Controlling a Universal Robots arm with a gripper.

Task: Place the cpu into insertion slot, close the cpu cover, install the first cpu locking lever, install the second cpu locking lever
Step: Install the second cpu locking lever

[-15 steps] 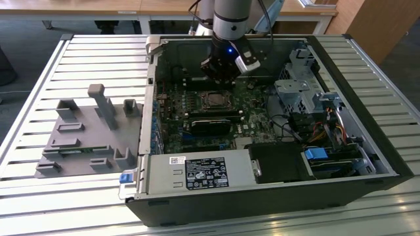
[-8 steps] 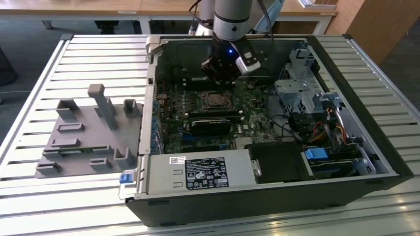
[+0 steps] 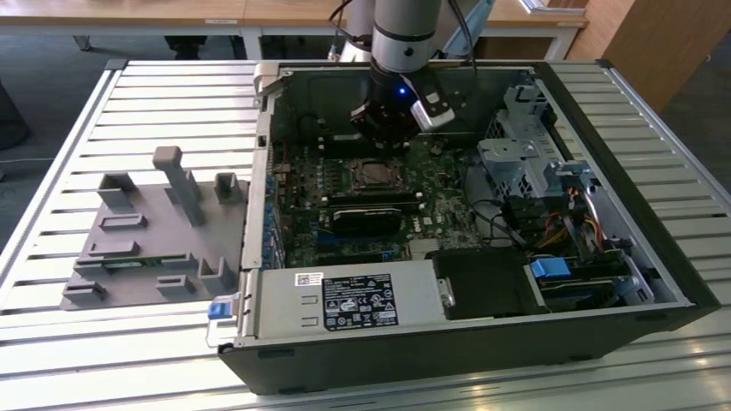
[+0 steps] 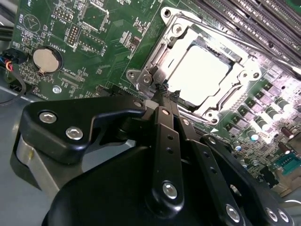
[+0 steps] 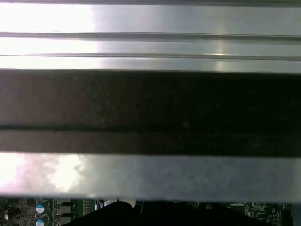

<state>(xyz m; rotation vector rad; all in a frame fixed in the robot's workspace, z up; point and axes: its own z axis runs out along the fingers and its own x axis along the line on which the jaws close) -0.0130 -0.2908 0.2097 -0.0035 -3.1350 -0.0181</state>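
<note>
Directly ahead of the end effector [image 4: 165,90], whose fingertips are pressed together holding nothing visible, lies the cpu [image 4: 200,75], seated beneath the cpu cover [image 4: 160,52].

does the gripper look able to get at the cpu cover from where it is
Probably yes. The gripper has its fingers together right at the edge of the cpu cover, which lies down around the cpu, with nothing between them.

I see my silver-grey round arm [image 3: 406,30] with a black band, a blue light, and the black screw-studded tool [image 4: 164,122].
</note>
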